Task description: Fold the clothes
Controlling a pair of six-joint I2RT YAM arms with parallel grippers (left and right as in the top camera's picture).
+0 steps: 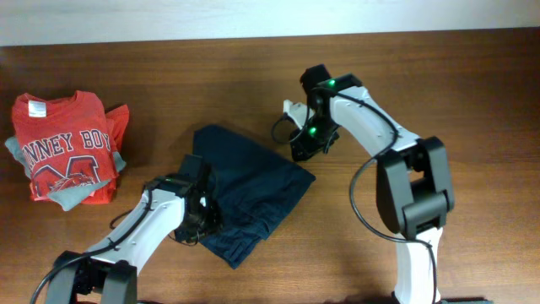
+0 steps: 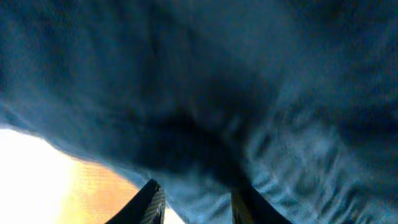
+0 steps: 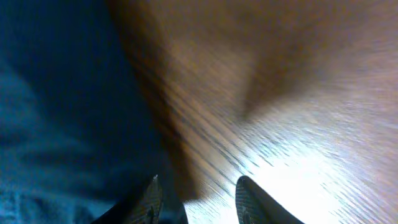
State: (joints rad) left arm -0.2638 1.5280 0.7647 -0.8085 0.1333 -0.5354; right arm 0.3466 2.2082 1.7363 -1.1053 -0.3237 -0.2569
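Note:
The clothes, a dark navy garment (image 1: 253,181), lie crumpled and partly folded at the table's middle. My left gripper (image 1: 201,221) sits low on its left lower edge. In the left wrist view the navy fabric (image 2: 217,93) fills the frame, and the fingers (image 2: 196,202) are apart with cloth between them. My right gripper (image 1: 304,145) is at the garment's upper right edge. In the right wrist view its fingers (image 3: 196,199) are open and empty over bare wood, with the navy fabric (image 3: 56,112) just to their left.
A red T-shirt with white lettering (image 1: 67,148) lies folded on a grey garment (image 1: 72,196) at the far left. The brown wooden table (image 1: 464,84) ends at a pale strip along the top.

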